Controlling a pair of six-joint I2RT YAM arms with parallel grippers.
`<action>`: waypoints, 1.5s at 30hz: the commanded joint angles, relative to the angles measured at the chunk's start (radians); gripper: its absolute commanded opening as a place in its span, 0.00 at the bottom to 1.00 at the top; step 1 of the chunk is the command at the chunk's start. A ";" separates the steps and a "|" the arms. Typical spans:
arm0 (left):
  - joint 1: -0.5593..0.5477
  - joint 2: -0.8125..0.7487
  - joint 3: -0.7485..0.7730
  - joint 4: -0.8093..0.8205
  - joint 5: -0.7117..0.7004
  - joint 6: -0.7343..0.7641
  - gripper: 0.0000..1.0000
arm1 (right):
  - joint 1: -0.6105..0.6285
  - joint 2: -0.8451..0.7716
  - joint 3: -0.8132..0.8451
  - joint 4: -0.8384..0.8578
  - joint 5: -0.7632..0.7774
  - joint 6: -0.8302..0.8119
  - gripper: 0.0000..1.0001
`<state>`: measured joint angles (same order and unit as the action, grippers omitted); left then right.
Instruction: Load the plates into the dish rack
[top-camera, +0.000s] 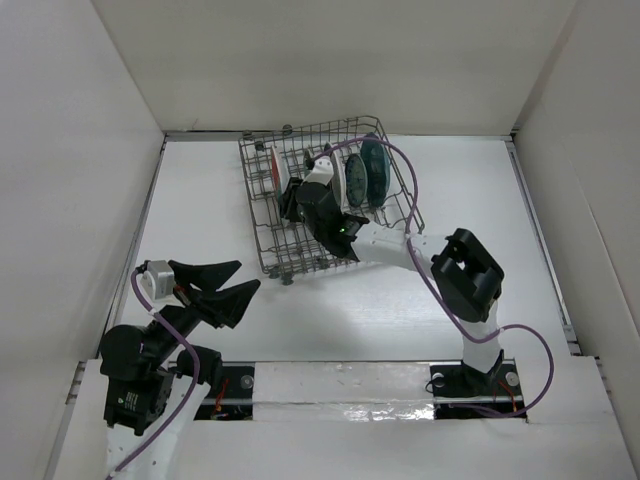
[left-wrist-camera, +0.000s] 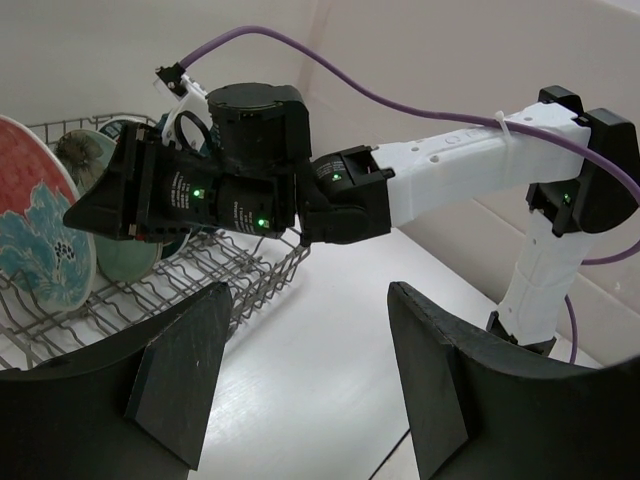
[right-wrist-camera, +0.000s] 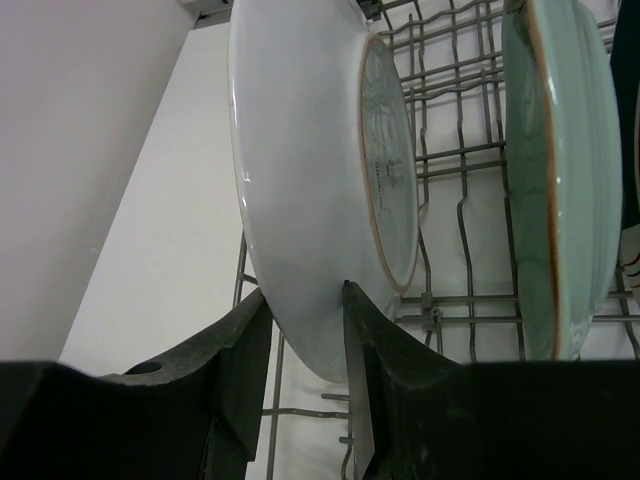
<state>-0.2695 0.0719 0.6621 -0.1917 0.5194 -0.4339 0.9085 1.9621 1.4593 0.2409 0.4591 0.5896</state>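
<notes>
White-bottomed red-teal plate (right-wrist-camera: 300, 180) is clamped in the right jaws, upright in the dish rack (top-camera: 310, 130), with the mint plate (right-wrist-camera: 560, 180) right of them. Step looks like seating. Next: release, then back straight out. Left jaws are apart over the worktop (top-camera: 350, 310).

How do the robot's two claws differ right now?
The right gripper is shut on a plate at its rim; the left gripper is open and empty. The right gripper reaches into the dish rack; the left gripper hangs over the table, near its base. Both are black and two-fingered.
</notes>
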 joint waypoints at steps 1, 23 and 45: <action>-0.008 0.020 -0.002 0.038 0.010 0.001 0.60 | 0.024 0.037 0.041 0.015 0.000 0.023 0.39; -0.008 0.014 -0.002 0.028 0.010 0.001 0.61 | 0.044 0.052 0.092 -0.025 0.030 0.000 0.68; -0.008 0.055 0.001 0.029 0.010 0.018 0.74 | 0.116 -0.414 -0.240 0.089 0.117 -0.160 0.90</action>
<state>-0.2695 0.1078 0.6621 -0.1925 0.5190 -0.4282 1.0111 1.6550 1.2819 0.2451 0.5072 0.4751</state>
